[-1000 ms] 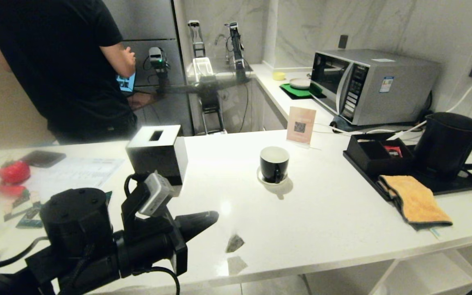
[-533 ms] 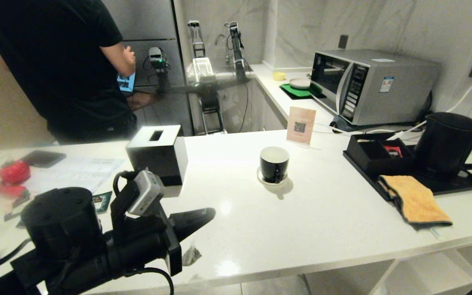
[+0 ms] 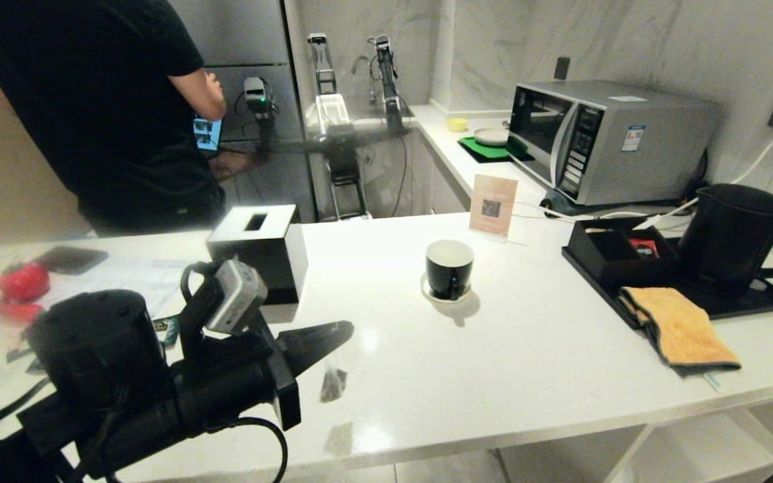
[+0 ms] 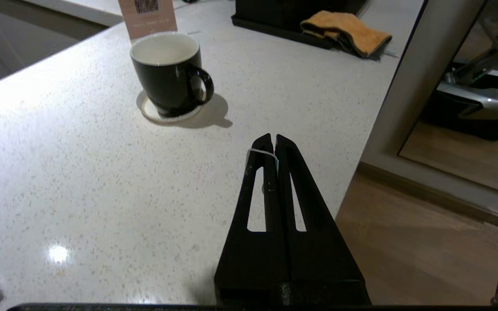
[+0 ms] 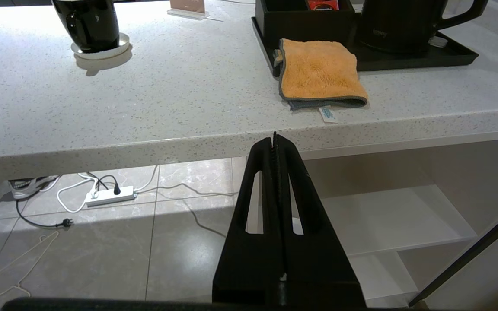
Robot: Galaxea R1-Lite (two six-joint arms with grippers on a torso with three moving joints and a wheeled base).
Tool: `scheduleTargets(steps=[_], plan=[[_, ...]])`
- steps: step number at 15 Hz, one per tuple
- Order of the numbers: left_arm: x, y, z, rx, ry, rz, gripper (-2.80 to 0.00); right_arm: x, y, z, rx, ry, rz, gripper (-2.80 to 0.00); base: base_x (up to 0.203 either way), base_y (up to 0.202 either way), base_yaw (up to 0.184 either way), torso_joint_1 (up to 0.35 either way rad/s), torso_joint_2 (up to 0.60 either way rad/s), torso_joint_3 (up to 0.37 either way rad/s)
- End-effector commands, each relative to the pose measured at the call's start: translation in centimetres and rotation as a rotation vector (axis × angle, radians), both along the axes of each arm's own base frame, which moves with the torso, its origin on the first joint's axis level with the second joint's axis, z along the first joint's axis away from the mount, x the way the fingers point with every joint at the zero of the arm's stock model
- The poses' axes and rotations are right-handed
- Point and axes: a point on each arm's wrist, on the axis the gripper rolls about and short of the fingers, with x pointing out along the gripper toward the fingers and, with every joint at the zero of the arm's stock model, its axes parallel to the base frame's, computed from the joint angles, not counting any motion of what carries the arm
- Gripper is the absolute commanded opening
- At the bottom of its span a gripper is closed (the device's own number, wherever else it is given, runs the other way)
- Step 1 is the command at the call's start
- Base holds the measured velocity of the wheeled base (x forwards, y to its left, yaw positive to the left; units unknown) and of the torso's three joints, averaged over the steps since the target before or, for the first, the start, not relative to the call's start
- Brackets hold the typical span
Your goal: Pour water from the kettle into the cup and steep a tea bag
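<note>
left hand [image 3: 343,330] — pinching string | tea bag [image 3: 333,384] — dangling just beneath | cup [image 3: 449,268] — well apart

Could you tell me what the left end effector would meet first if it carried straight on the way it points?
Probably the cup: the left end effector, shut on the tea bag string, points roughly toward it over bare counter, though depth is unclear.

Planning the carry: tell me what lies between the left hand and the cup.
Only bare white countertop separates the left hand from the cup, as the left wrist view shows.
</note>
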Motion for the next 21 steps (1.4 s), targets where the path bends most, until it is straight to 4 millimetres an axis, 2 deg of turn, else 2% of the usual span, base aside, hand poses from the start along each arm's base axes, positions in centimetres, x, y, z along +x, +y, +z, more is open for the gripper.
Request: scheduleTargets(steps=[1,4,8,11,21], plan=[[0.6,-0.4,0.8,-0.018,-0.028,-0.004,-2.8,0.0,0.0,0.0,-0.001,0.0,0.0,-2.8,0.0,0.0,0.0,0.0,0.0,0.0],[1.8,-1.2,2.1,-0.018,-0.028,-0.007,-2.8,0.0,0.0,0.0,-0.001,0.0,-0.001,-2.8,0.0,0.0,0.0,0.0,0.0,0.0],[2.6,-1.2,4.7,0.042,0.077,0.001,-2.8,0.0,0.0,0.0,-0.001,0.0,0.0,-2.8,0.0,0.0,0.0,0.0,0.0,0.0],[2.3,-0.9,6.8,0.103,0.183,-0.015,-2.8,0.0,0.0,0.0,-0.001,0.0,-0.001,-2.8,0.0,0.0,0.0,0.0,0.0,0.0],[2.3,0.0,11.0,0.241,0.32,-0.075,-2.8,0.0,0.0,0.0,-0.001,0.0,0.004,-2.8,0.0,0.0,0.0,0.0,0.0,0.0]])
